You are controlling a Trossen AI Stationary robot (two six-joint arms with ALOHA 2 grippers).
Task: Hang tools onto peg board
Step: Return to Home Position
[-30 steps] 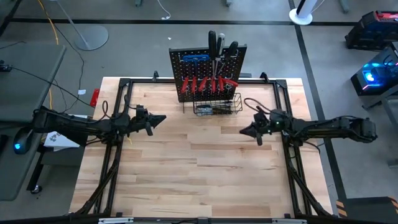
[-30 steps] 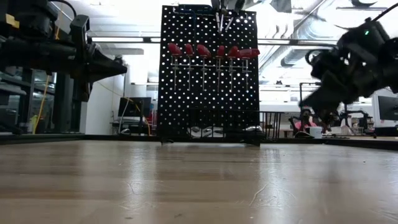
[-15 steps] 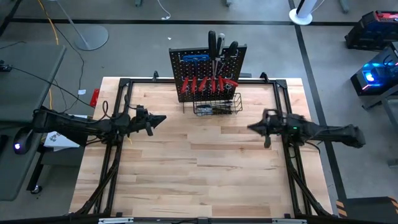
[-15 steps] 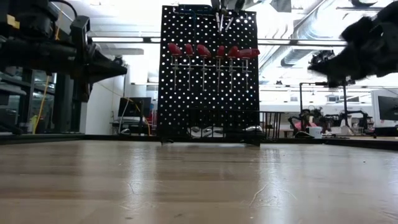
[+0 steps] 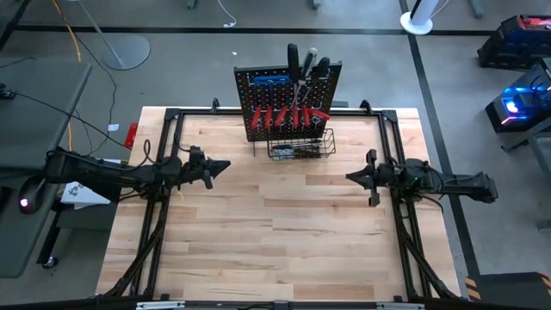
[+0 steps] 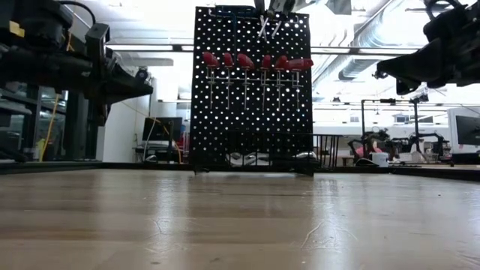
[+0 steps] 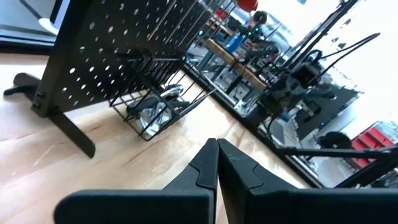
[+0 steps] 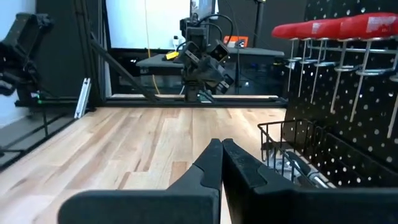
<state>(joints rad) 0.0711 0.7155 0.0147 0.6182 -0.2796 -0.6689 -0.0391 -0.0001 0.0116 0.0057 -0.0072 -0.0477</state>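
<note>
My overhead camera looks straight down on the whole table (image 5: 258, 232). The low one sits at table height, near edge, facing the far peg board (image 6: 251, 131). Both wrist cameras face inward, sharing its wire basket (image 7: 143, 127).

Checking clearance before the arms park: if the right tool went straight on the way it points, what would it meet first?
Probably the left tool, which faces it across bare table; the right tool points past the peg board, not at it. Depth is hard to judge.
</note>
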